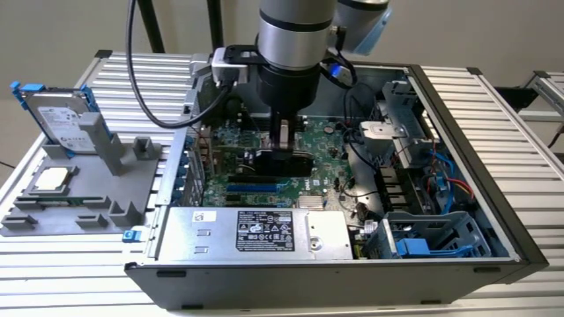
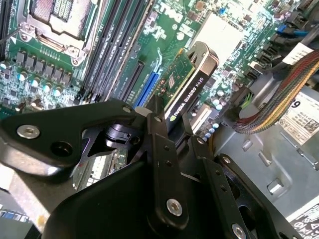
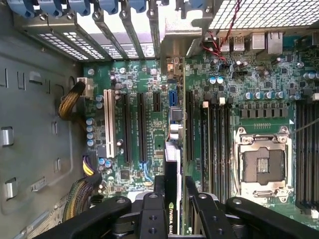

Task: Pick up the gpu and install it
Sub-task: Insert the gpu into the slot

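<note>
Arm reaching straight down from above into the open computer case point(image 1: 458, 165), wrist vertical, hand point(image 1: 284, 153) low over the motherboard point(image 1: 321, 155). Hand clamped on the gpu point(image 2: 185, 85), fingers point(image 2: 167, 164) pressing on both faces of the thin card. One gpu, held on edge above the board's expansion slots in the second wrist view, green circuit board on one face, black shroud on the other. In the first wrist view, card's edge point(image 3: 172, 189) running away from the hand point(image 3: 172, 199) toward the case's rear brackets, over the row of long black slots.

Outside the case, on the desk point(image 1: 493, 99) toward the exterior view's left: one grey fixture point(image 1: 84, 198), one silver hard drive with blue rails point(image 1: 62, 122) standing upright in it, one square silver CPU chip point(image 1: 51, 178) lying flat in a recess. Inside the case: one power supply point(image 1: 251, 234) along the near wall, one empty CPU socket point(image 3: 263, 164)
</note>
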Available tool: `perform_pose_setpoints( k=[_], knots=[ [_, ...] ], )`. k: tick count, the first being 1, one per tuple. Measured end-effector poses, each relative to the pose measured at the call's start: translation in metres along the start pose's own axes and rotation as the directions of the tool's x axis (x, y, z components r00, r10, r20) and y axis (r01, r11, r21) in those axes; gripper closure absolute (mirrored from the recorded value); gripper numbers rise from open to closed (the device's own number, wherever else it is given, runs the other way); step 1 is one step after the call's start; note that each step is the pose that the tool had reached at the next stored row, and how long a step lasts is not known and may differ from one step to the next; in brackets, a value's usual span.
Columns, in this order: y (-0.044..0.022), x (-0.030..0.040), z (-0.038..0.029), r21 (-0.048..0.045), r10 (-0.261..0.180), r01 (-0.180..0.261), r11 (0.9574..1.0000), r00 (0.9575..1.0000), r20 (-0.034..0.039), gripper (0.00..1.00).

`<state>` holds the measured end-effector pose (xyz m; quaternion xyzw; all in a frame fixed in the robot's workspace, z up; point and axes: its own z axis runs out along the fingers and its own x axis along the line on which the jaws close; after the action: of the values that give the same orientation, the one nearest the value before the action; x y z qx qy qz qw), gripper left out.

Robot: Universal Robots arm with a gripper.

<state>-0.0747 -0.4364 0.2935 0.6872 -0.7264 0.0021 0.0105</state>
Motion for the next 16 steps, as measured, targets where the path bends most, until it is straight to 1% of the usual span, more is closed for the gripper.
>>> perform_pose_setpoints(
  k=[8, 16],
  knots=[
    [0.0041, 0.0001, 0.0066, -0.0095, 0.0, 0.0, 1.0, 1.0, -0.0005, 1.0],
    [0.0071, 0.0009, 0.0133, -0.0133, -0.001, 0.001, 0.9999, 1.0, -0.0008, 1.0]
  ],
)
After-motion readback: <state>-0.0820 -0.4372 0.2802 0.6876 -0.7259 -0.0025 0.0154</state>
